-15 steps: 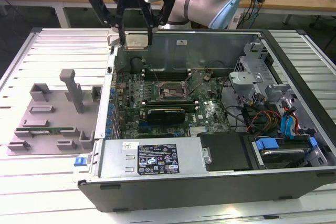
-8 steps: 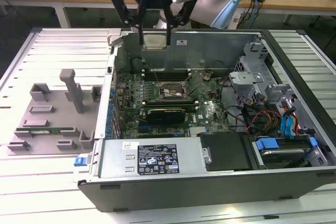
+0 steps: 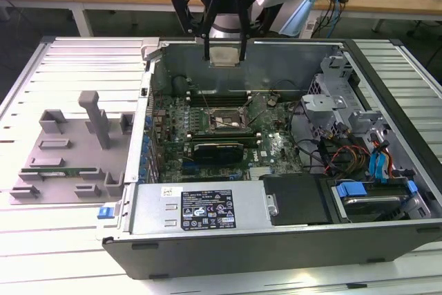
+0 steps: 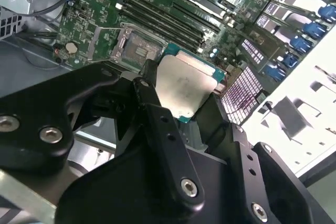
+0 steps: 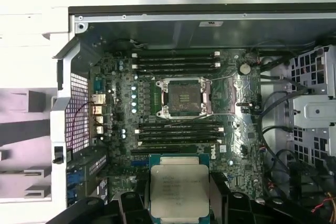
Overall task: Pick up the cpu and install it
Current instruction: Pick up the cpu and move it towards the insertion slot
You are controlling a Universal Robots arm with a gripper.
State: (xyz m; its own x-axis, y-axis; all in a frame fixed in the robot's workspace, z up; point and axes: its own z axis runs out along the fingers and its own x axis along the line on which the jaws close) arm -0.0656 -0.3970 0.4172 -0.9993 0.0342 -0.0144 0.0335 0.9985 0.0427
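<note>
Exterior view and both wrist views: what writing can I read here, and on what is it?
Black-and-white label on the silver metal box: print too small to read.
Silvery-grey square cpu, clamped in the black gripper: faint markings, blurred.
Green motherboard: white lettering, "DELL".
Only the motherboard's "DELL" can be quoted with confidence, not the print on the label or cpu.

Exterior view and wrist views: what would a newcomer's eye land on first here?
The flat square silvery-grey cpu stands out first, clamped in the black gripper and held over the open dark-grey computer case. Next, in the first wrist view, comes the bare square metal-framed socket in the middle of the green motherboard.
</note>
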